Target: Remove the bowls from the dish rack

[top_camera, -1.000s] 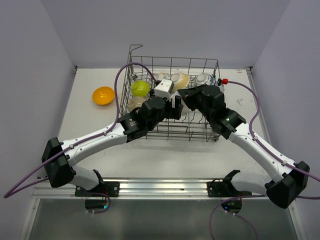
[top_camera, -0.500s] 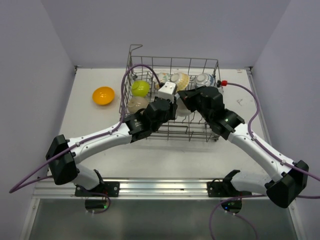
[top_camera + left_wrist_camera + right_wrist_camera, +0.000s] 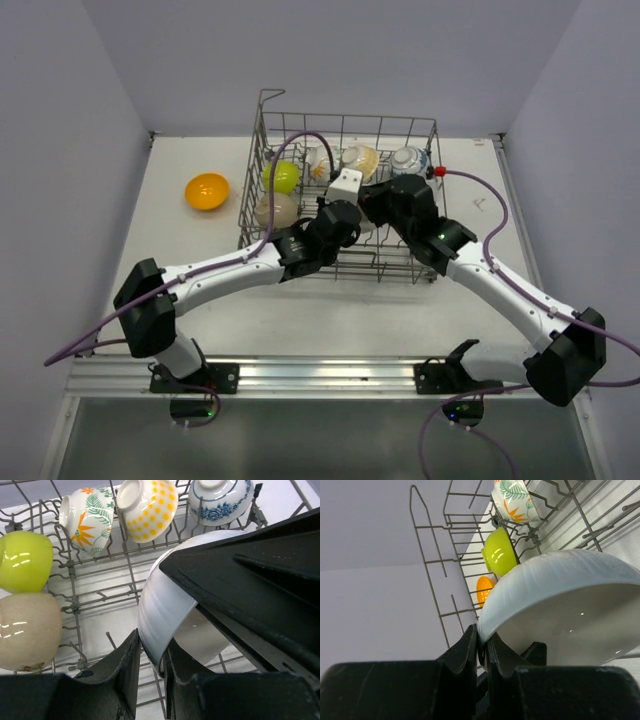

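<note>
A plain white bowl (image 3: 165,605) hangs tilted over the dish rack (image 3: 345,118), held by my right gripper. My left gripper (image 3: 152,650) is closing on its lower rim. My right gripper (image 3: 482,642) is shut on the white bowl (image 3: 560,600) at another part of the rim. In the top view both wrists meet over the rack's middle and hide most of that bowl. Still in the rack are a lime bowl (image 3: 283,176), a beige bowl (image 3: 275,209), a floral bowl (image 3: 87,517), a yellow-dotted bowl (image 3: 147,502) and a blue-patterned bowl (image 3: 220,500).
An orange-yellow bowl (image 3: 207,190) stands on the table left of the rack. The rack's upright tines (image 3: 75,600) rise just below the held bowl. A raised wire loop (image 3: 427,555) stands at the rack's far left corner. Purple cables arch over both arms.
My left gripper has come down and nearly closed from wide open onto the white bowl's rim. The right gripper has kept its grip and shifted slightly left.
</note>
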You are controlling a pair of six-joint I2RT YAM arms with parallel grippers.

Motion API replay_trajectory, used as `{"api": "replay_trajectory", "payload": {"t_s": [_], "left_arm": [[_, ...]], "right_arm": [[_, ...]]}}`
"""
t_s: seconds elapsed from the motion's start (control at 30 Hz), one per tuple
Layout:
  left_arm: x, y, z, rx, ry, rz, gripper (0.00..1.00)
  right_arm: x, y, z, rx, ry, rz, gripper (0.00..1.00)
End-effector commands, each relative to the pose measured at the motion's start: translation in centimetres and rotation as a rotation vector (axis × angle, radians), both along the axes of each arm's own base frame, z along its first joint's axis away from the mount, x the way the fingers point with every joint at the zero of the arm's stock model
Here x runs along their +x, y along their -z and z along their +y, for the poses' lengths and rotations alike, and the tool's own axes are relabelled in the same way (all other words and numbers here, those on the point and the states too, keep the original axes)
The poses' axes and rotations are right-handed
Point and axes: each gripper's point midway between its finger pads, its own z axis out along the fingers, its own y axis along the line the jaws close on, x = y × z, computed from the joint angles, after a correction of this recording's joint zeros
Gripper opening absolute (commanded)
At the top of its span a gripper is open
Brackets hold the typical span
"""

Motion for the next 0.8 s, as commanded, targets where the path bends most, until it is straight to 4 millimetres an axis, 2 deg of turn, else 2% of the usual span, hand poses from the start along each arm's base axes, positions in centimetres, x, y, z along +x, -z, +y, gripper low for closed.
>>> {"api": "replay_trajectory", "payload": {"t_s": [0.0,0.1,0.13,0.27,0.43,0.5,0.53,0.67,0.7,0.77], "left_arm": [[1.9,-2.3,2.3,0.048,-0.151,-0.085,0.0],[2.2,-2.1,2.6,0.082,-0.173,-0.094,0.0],[2.4,-1.8,3.1,0.102,-0.197,-0.098,0.0],[2.9,-1.1,4.7,0.136,-0.278,-0.102,0.0],[4.5,-0.1,6.3,0.112,-0.293,-0.063,0.0],[5.1,-0.1,6.9,0.109,-0.297,-0.056,0.0],[5.3,0.0,6.8,0.1,-0.282,-0.045,0.0],[6.6,-0.1,8.2,0.088,-0.288,-0.02,0.0],[6.7,-0.4,8.4,0.092,-0.29,-0.022,0.0],[7.1,-0.4,8.8,0.115,-0.285,-0.014,0.0]], "right_arm": [[-0.1,-1.8,0.5,0.046,-0.005,-0.045,0.09],[-0.1,-1.0,0.5,0.043,-0.004,-0.025,0.22],[-0.2,-0.5,0.5,0.048,-0.003,-0.014,0.34],[-0.8,0.7,0.6,0.068,-0.017,0.015,0.47],[-1.4,1.9,0.5,0.073,-0.026,0.032,0.52],[-1.7,1.8,0.2,0.077,-0.018,0.025,0.53],[-1.8,2.2,-0.2,0.074,-0.01,0.033,0.54],[-2.4,1.8,-1.7,0.083,0.031,0.011,0.54],[-2.6,1.2,-2.4,0.09,0.048,-0.006,0.55],[-3.1,1.3,-3.2,0.079,0.061,-0.012,0.55]]}}
